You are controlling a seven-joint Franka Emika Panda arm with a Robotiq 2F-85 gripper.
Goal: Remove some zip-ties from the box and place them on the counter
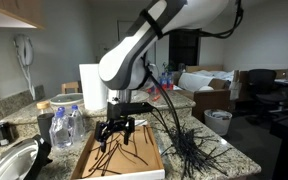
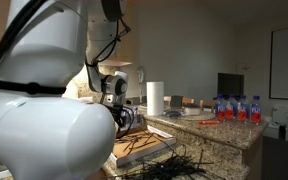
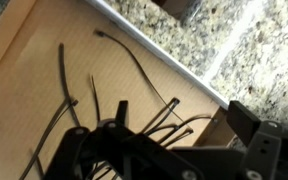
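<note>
Hand [image 1: 115,131] spread wide, fingers pointing down, low over the box [image 1: 146,166] toward the end farther from the camera. Black zip-ties [image 3: 67,80] scattered singly across the brown box floor in the wrist view, several crowded right under the fingers; contact with them too unclear to call. White box rim running diagonally there, speckled granite surface [image 3: 239,45] beyond it. Larger tangled heap of zip-ties [image 1: 192,150] lying on the surface just beside the box, apart from the hand. Clear water bottles [image 1: 66,125] standing near the box on its other side, white paper-towel roll [image 1: 92,88] upright behind them. Bulky white robot arm [image 2: 34,110] filling the foreground in an exterior view.
</note>
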